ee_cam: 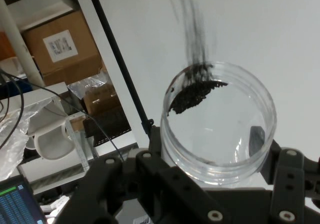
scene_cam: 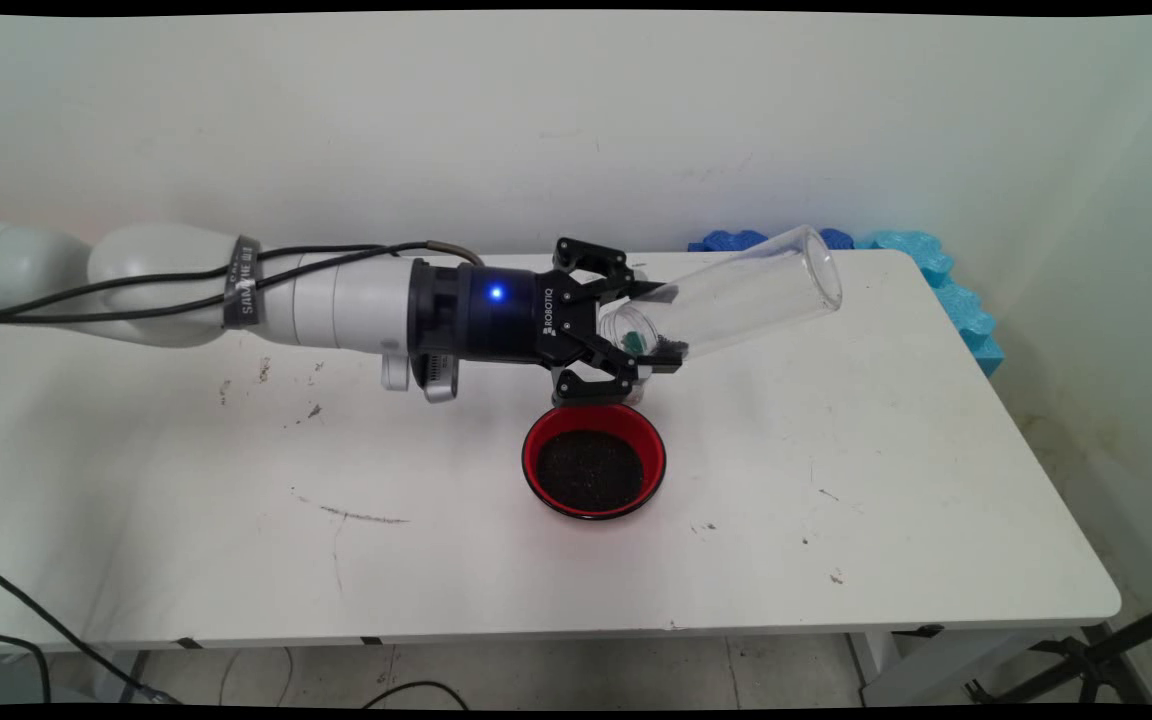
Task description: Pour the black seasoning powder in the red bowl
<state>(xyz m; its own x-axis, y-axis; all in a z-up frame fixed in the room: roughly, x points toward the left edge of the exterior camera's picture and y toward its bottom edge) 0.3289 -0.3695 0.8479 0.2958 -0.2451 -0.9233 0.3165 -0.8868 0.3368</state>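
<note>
"ROBOTIQ" in white letters on the black hand [scene_cam: 636, 325]; band lettering on the arm unreadable.

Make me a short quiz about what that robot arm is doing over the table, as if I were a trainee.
1. True or false: the tool grips the clear glass at its base end.
2. What is in the red bowl? A) water B) dark grains C) blue foam
3. Where does the glass's open mouth point in the main view?

Key
1. False: both fingers clamp the mouth end, and the hand view looks at its round rim.
2. B: a layer of dark grains covers its bottom, and some cling inside the glass.
3. Down and to the picture's left, back towards the black hand, pouring into the bowl.
</note>
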